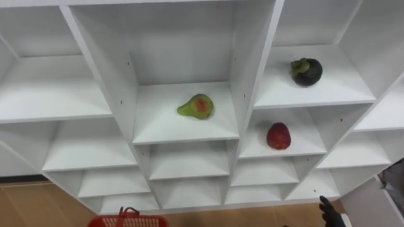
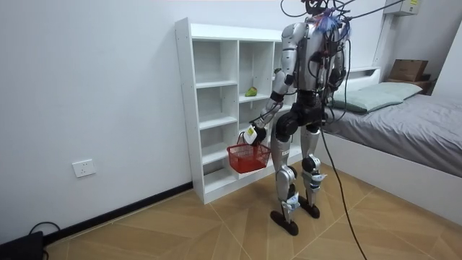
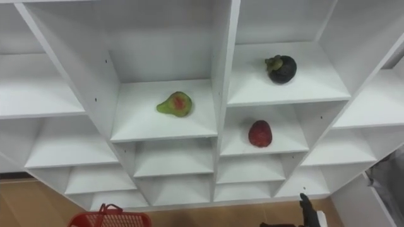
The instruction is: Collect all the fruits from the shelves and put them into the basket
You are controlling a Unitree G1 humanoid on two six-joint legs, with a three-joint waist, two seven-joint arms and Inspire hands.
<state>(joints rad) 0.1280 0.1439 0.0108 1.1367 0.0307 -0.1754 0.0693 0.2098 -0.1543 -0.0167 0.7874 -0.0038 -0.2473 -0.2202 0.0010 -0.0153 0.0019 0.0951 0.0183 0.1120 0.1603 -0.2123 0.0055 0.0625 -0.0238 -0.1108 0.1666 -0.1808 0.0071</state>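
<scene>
White closet (image 1: 158,126) compartments run across the left eye view. A green pear (image 1: 196,106) with a red blush lies on the middle shelf. In the column to its right, a dark mangosteen (image 1: 306,71) sits on the upper shelf and a red fruit (image 1: 278,135) on the shelf just below. None has been collected yet. The rim of a red basket (image 1: 126,220) shows at the bottom edge, left of centre. The right hand (image 1: 328,211) pokes up at the lower right, below the shelves and touching nothing. It is released.

From the right eye view the layout is the same, and the red fruit is the one nearest above that hand.

In the room view the robot stands upright on the wooden floor (image 2: 180,231) facing the closet, with a bed (image 2: 404,123) off to the room view's right. Its left hand (image 2: 253,134) is clenched on the basket's handle, and the basket hangs in front of the lower shelves.

The step in hand looks like the first reach. To do it well, the right hand should go in released, clear of the upright divider and the shelf edge. It should close round the fruit from the front without nudging it, since a round fruit would roll to the back. The basket should be held steady underneath.
</scene>
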